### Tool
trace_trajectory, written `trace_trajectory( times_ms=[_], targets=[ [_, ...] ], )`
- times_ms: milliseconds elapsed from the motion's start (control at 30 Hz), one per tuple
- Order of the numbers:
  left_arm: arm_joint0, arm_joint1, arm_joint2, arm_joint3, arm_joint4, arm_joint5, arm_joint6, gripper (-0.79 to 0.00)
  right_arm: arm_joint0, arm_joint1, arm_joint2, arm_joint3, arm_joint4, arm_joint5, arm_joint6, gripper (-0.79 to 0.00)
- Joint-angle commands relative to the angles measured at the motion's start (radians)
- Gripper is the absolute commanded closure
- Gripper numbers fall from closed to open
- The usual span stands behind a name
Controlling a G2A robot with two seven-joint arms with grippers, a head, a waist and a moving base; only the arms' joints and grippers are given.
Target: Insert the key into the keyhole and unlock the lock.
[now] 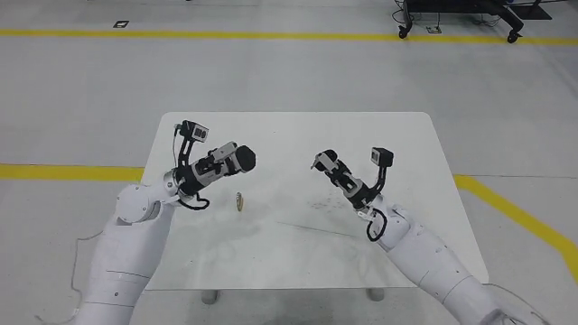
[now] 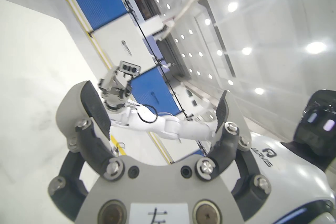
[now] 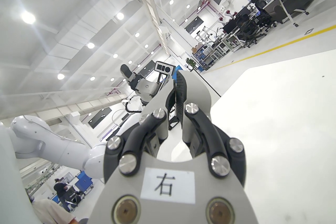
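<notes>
A small brass-coloured object (image 1: 239,201) lies on the white table (image 1: 379,135), left of centre; it is too small to tell by its shape whether it is the lock or the key. My left gripper (image 1: 242,158) hangs above the table just beyond that object, pointing towards the middle. In the left wrist view my left gripper (image 2: 155,89) is open wide with nothing between its fingers. My right gripper (image 1: 321,161) hovers right of centre and faces the left one. In the right wrist view my right gripper (image 3: 178,75) is shut, pads together, and the key is held in it.
Faint scuff marks (image 1: 325,203) show on the tabletop under the right arm. A yellow floor line (image 1: 271,34) runs behind the table, and a dark wheeled rack (image 1: 461,0) stands far back right.
</notes>
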Motion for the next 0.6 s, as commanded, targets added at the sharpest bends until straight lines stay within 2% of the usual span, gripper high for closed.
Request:
trace_trajectory(
  times_ms=[0, 100, 267, 433, 567],
  targets=[
    [-0.07, -0.014, 0.07, 0.055, -0.055, 0.019, -0.049, -0.785, -0.004, -0.002, 0.011, -0.004, 0.007, 0.0, 0.0, 0.0],
    [-0.151, -0.039, 0.158, 0.141, -0.135, 0.046, -0.11, -0.785, -0.02, -0.002, 0.036, -0.022, 0.014, 0.0, -0.009, 0.0],
    [-0.243, -0.076, 0.258, 0.265, -0.127, -0.021, -0.103, -0.785, -0.064, 0.003, 0.084, -0.072, 0.018, 0.0, -0.02, 0.0],
    [-0.276, -0.094, 0.317, 0.331, 0.11, -0.22, 0.059, -0.785, -0.099, 0.01, 0.12, -0.108, 0.03, 0.0, 0.025, 0.0],
    [-0.273, -0.101, 0.344, 0.342, 0.296, -0.318, 0.188, -0.785, -0.099, 0.01, 0.12, -0.108, 0.03, 0.0, 0.025, 0.0]
  ],
)
